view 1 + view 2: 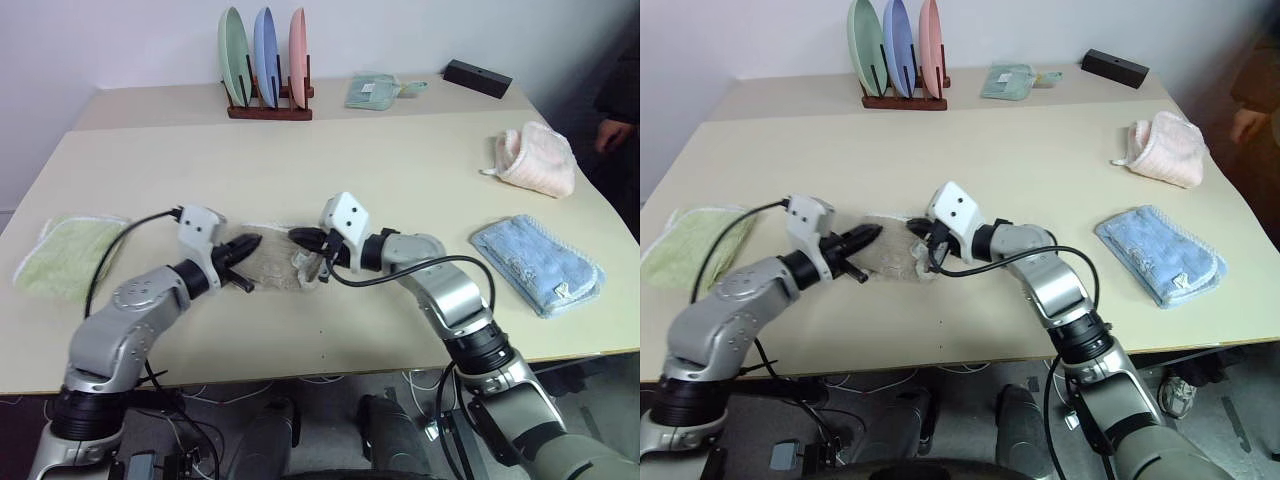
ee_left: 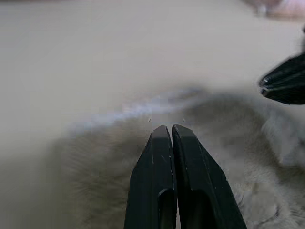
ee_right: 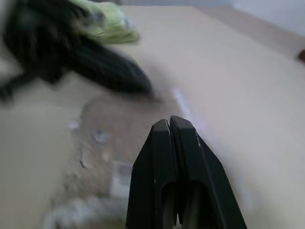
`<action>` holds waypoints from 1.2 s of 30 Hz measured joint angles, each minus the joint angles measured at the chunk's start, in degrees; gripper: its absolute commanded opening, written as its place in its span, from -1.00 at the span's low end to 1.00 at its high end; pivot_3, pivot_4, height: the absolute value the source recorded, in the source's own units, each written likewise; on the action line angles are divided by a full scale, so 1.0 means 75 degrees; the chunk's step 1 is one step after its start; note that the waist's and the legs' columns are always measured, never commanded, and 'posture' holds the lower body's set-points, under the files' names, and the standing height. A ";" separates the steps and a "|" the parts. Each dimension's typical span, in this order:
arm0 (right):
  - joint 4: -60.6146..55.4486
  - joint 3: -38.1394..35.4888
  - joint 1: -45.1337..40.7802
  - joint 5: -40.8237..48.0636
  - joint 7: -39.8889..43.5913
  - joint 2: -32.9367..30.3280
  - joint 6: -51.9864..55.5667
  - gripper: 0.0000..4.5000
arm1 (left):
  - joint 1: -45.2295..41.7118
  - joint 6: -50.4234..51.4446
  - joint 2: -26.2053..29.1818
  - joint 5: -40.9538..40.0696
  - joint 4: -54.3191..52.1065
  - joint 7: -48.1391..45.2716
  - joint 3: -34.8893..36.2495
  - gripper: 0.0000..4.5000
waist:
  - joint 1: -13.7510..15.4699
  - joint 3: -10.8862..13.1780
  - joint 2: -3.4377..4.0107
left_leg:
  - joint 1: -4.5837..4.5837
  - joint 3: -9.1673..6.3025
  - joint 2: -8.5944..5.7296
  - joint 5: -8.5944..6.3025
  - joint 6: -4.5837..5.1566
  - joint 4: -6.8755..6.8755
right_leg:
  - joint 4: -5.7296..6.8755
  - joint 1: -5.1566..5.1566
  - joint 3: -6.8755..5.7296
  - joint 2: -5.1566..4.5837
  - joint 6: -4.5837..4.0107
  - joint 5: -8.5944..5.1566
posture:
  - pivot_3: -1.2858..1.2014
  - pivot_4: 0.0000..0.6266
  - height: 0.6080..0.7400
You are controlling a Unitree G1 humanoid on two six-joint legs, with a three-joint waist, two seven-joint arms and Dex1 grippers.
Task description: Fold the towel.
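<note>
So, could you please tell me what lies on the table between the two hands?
The beige towel, bunched small, lies between the left hand and the right hand, as the left eye view shows.

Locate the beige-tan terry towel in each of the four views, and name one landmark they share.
Left eye view: beige-tan terry towel, centre, between both arms.
Right eye view: centre-left.
Left wrist view: beyond the shut fingers.
Right wrist view: ahead of the shut fingers.
Shared landmark: cream table.
</note>
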 measured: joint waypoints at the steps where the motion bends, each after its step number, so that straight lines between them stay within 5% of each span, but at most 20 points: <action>1: 0.0346 0.0085 0.0002 -0.0101 -0.0071 0.0095 -0.0001 -1.00 | 0.0019 -0.0224 -0.0003 0.0349 0.0262 -0.0079 -0.0268 -0.96 | -0.0024 -0.0001 0.0002 | 0.0001 0.0000 -0.0001 0.0000 0.0000 -0.0003 | 0.0000 -0.0001 0.0000 0.0000 0.0002 0.0002 | 0.03 -0.52 1.00; 10: 0.1319 0.0463 0.0434 -0.0821 -0.0237 0.0065 -0.0738 -1.00 | 0.0105 -0.1441 -0.0650 0.1429 0.1341 -0.0408 -0.0566 -0.96 | -0.0041 -0.0014 0.0011 | 0.0007 0.0000 0.0002 0.0001 -0.0002 0.0000 | 0.0014 -0.0003 -0.0001 0.0001 0.0006 0.0005 | 0.03 -0.52 1.00; 13: 0.0889 -0.0048 0.0544 -0.0300 -0.0158 0.0069 -0.0116 -0.67 | 0.0448 -0.1736 -0.0822 0.1407 0.1157 -0.0456 -0.0277 -1.00 | -0.0044 -0.0014 0.0010 | 0.0003 -0.0012 0.0009 0.0001 -0.0002 0.0003 | 0.0013 -0.0004 0.0002 -0.0001 0.0010 0.0008 | 0.03 -0.52 1.00; 21: -0.1260 -0.2156 0.0692 0.1786 -0.0482 -0.0382 0.3546 0.98 | 0.2358 -0.1771 0.0189 0.0646 -0.0626 -0.1309 0.1641 -1.00 | -0.0060 -0.0012 0.0014 | -0.0001 -0.0014 0.0043 -0.0005 -0.0003 -0.0008 | 0.0009 -0.0016 0.0002 0.0008 0.0002 0.0007 | 0.03 -0.52 1.00; 27: -0.1241 -0.2675 0.0741 0.2560 -0.1355 0.0359 0.5342 0.98 | 0.2889 -0.1826 0.0348 0.0506 -0.1073 -0.1572 0.2084 -1.00 | -0.0026 -0.0011 0.0013 | -0.0005 0.0002 0.0042 -0.0005 -0.0003 -0.0002 | 0.0000 -0.0010 -0.0001 0.0008 0.0000 0.0008 | 0.03 -0.52 1.00; 36: 0.0083 -0.2512 0.0261 0.2607 -0.2029 0.1472 0.5405 0.88 | 0.3116 -0.1805 0.0398 0.0482 -0.1594 -0.1672 0.2145 -1.00 | -0.0085 -0.0010 0.0015 | -0.0001 0.0010 0.0043 -0.0005 -0.0003 -0.0009 | 0.0001 -0.0015 -0.0002 0.0019 -0.0004 0.0014 | 0.03 -0.52 1.00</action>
